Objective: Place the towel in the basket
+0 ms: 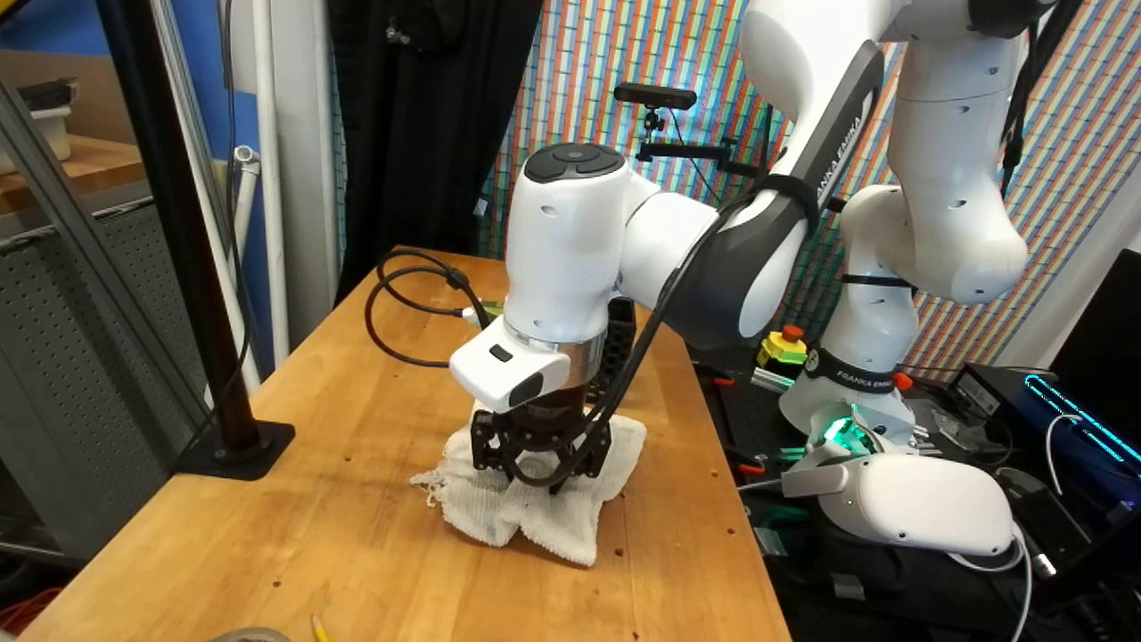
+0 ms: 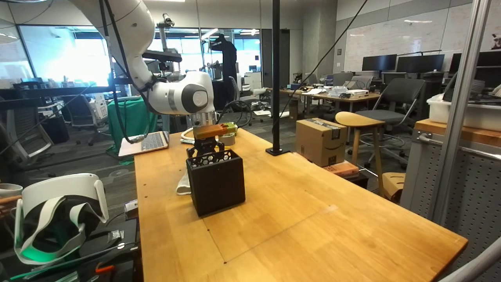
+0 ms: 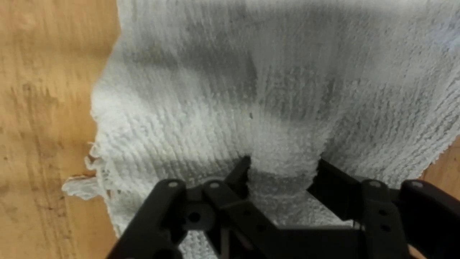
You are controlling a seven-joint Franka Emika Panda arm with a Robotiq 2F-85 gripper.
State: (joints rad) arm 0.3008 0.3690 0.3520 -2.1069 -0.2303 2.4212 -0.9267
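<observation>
Fingers [image 3: 334, 189] stood apart on either side of a ridge of towel [image 3: 273, 108], cloth bunched between them; whether they had firm hold could not be told. Outside the basket [image 2: 219, 184], just beside it, the towel lay on the table [image 2: 305, 219]. Grasping looked to be the step in hand; the next move seemed to call for a sure pinch, then a lift above the basket's rim. In an exterior view, the basket hid most of the towel [image 2: 183, 187]; the wrist view caught the ridge and a frayed edge, but no basket.
</observation>
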